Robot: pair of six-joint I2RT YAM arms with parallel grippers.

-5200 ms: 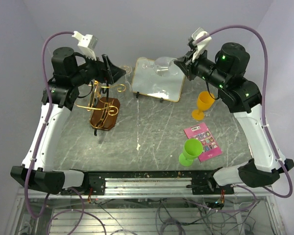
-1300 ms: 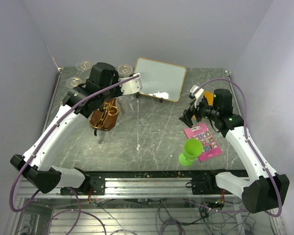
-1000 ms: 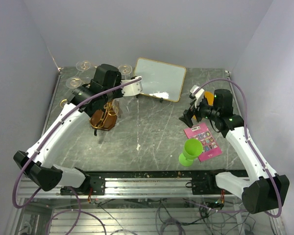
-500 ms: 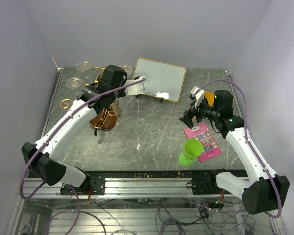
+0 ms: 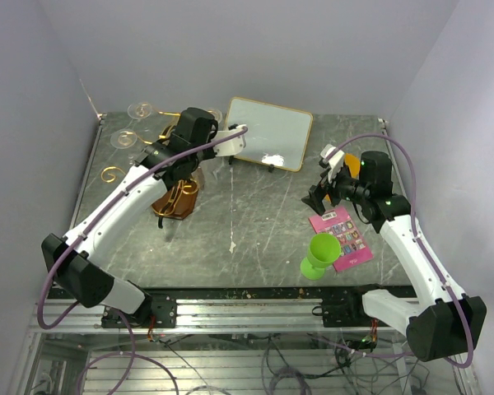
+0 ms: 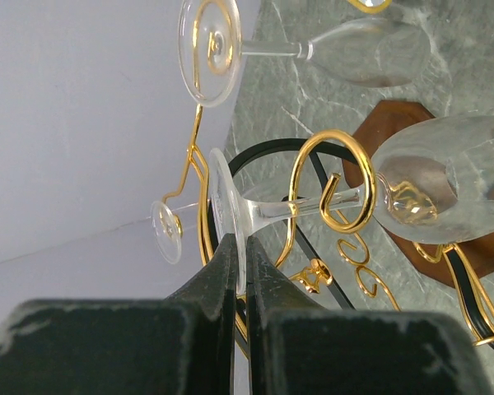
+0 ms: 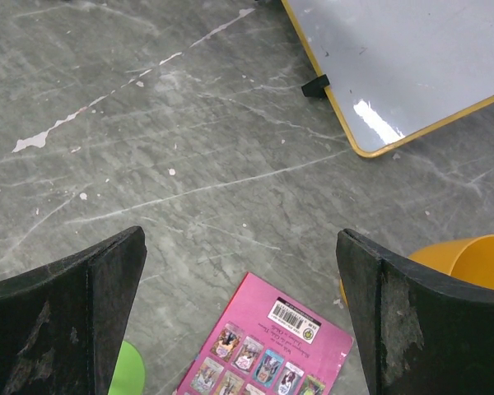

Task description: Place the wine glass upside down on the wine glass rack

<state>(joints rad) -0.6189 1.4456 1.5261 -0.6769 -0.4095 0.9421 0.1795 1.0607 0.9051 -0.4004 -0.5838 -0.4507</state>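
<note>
Left wrist view: left end effector [image 6: 239, 251], clamped on the wine glass [image 6: 445, 185] foot, has advanced over the wine glass rack [image 6: 313, 148]; stem now hooked, nearly hung.

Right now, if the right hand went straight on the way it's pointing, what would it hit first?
Probably the bare grey table, just beyond the pink booklet. The open right hand points down at it with nothing in between, though depth is unclear.

A robotics lab cell: plain walls [image 5: 255, 49] box in a marbled tabletop [image 5: 255, 218], aluminium rail [image 5: 247, 311] and loose cables [image 5: 300, 362] below.
</note>
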